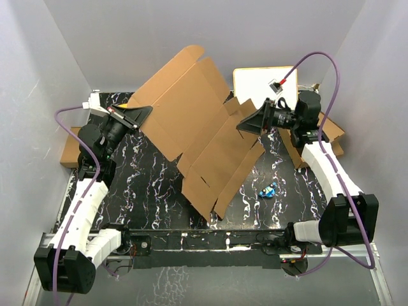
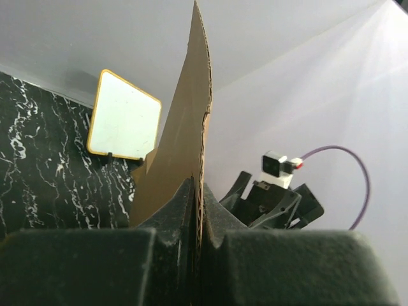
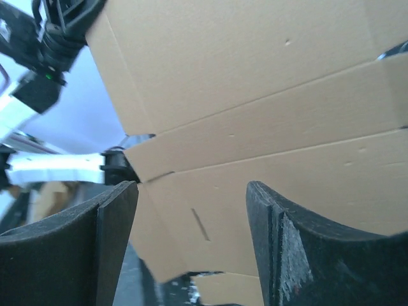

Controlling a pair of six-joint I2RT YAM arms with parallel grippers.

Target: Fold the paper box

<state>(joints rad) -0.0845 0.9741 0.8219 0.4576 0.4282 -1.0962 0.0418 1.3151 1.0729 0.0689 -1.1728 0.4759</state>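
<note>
The paper box [image 1: 197, 127] is a large flat brown cardboard sheet with flaps and slots, held tilted above the middle of the black marbled table [image 1: 146, 191]. My left gripper [image 1: 139, 117] is shut on its left edge. In the left wrist view the corrugated edge [image 2: 199, 127] rises straight out from between the closed jaws of that gripper [image 2: 199, 204]. My right gripper [image 1: 247, 124] stands open at the sheet's right side. In the right wrist view its fingers [image 3: 118, 236] are spread, and the box's panels [image 3: 255, 127] lie just beyond them, not between them.
A white board with a yellow rim [image 1: 264, 86] lies at the back right. A small brown cardboard box [image 1: 69, 148] sits at the table's left edge, and more brown cardboard [image 1: 331, 131] lies under the right arm. A small blue object [image 1: 269, 190] lies near the sheet's lower right.
</note>
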